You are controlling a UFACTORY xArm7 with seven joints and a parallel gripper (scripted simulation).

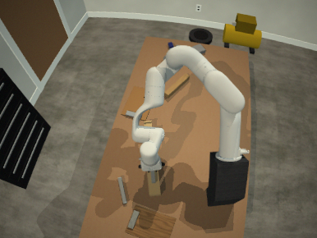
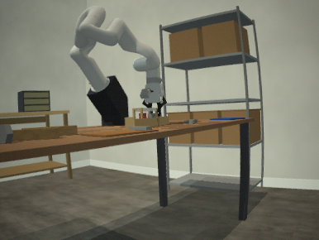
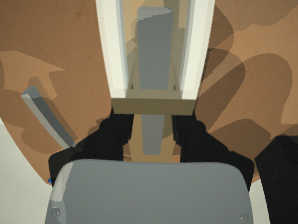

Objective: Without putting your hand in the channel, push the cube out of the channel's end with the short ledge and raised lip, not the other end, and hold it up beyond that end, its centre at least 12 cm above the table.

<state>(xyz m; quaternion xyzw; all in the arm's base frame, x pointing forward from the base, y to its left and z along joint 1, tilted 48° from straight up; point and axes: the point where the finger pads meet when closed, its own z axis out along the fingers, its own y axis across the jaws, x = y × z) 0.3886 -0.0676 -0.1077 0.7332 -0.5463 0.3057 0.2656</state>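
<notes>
The channel [image 3: 154, 36] has pale see-through side walls and a tan floor, and it runs away from me in the wrist view. A grey bar [image 3: 153, 70] lies along its floor and sticks out over the near end ledge. My gripper [image 3: 153, 95] is just outside that near end. Its fingers stand either side of the bar's near end with a small gap on each side, so it is open. The red cube [image 2: 142, 116] shows inside the channel [image 2: 146, 120] in the side view, under the gripper [image 2: 154, 108]. The cube is hidden in the wrist view. From above, the gripper [image 1: 153, 171] hangs over the channel [image 1: 153, 186].
A second grey bar [image 1: 121, 189] lies left of the channel and also shows in the wrist view [image 3: 48, 117]. A wooden board [image 1: 153, 222] with another grey bar is near the table's front edge. A plank [image 1: 177, 84] lies further back. A shelf rack [image 2: 211, 99] stands beyond the table.
</notes>
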